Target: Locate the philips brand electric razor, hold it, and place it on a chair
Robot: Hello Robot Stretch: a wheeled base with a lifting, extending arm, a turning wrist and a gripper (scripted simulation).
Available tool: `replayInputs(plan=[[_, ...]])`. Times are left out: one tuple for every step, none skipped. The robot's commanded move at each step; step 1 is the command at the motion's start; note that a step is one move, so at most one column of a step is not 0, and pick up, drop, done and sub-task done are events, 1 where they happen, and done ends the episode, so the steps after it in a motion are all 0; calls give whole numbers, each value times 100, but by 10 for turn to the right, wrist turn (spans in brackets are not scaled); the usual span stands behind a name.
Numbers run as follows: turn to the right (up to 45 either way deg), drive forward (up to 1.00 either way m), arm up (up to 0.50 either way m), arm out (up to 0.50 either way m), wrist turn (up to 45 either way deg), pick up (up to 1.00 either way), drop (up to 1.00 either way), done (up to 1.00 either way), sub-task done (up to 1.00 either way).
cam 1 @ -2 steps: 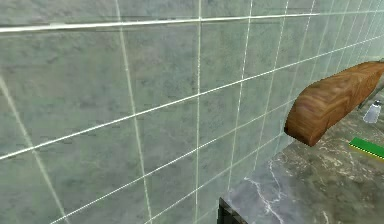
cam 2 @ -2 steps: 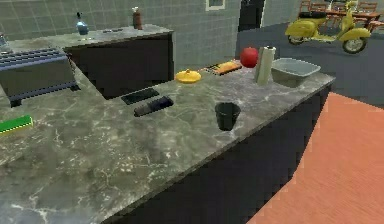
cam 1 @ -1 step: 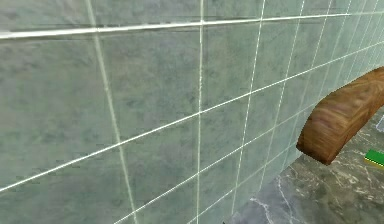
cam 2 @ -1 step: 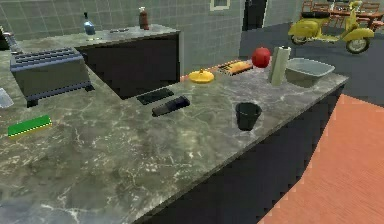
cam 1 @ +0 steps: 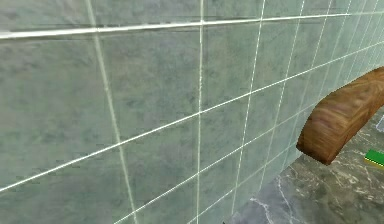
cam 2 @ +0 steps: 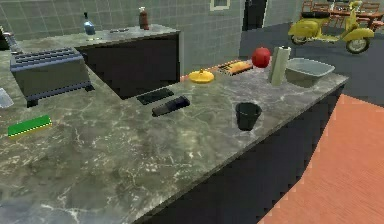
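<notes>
ok so fwd view first: you're right up against a green tiled wall (cam 1: 130, 100) w/ white grout. At the far right a curved brown wooden thing (cam 1: 350, 112) pokes in. Under it is a corner of marble counter (cam 1: 320, 195), w/ a green sliver (cam 1: 375, 155) at the pic's edge. Arm side view has the actual stuff, and the counter runs across most of it. Left side there's a grey toaster (cam 2: 45, 72), and a green flat strip (cam 2: 30, 125) lies on the marble nearer the bottom. Abt mid-counter two dark things lie close together: a flat black slab (cam 2: 155, 96) and, just right of it, a dark oblong thing (cam 2: 171, 104). The shape could fit a razor, but it's too small for you to call it for sure. It's lying flat on the counter, well apart from the toaster. Right of that stands a black cup (cam 2: 247, 116) near the counter's edge. Further back along the right end you get a yellow-orange thing (cam 2: 202, 76), then an orange-brown thing (cam 2: 237, 67), a red ball (cam 2: 261, 57), a white paper roll (cam 2: 282, 65) standing upright and a grey basin (cam 2: 309, 71). Behind all that is a dark cabinet (cam 2: 135, 62) w/ two small bottles (cam 2: 143, 17) on top. A yellow scooter (cam 2: 335, 25) is parked top right, and there's orange floor (cam 2: 335, 170) at the bottom right. Gripper state: can't tell from these, sry.
</notes>
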Motion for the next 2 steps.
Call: replayInputs(plan=[[0,0,38,0,0,0,0,0,0],[0,0,0,50,0,0,0,0,0]])
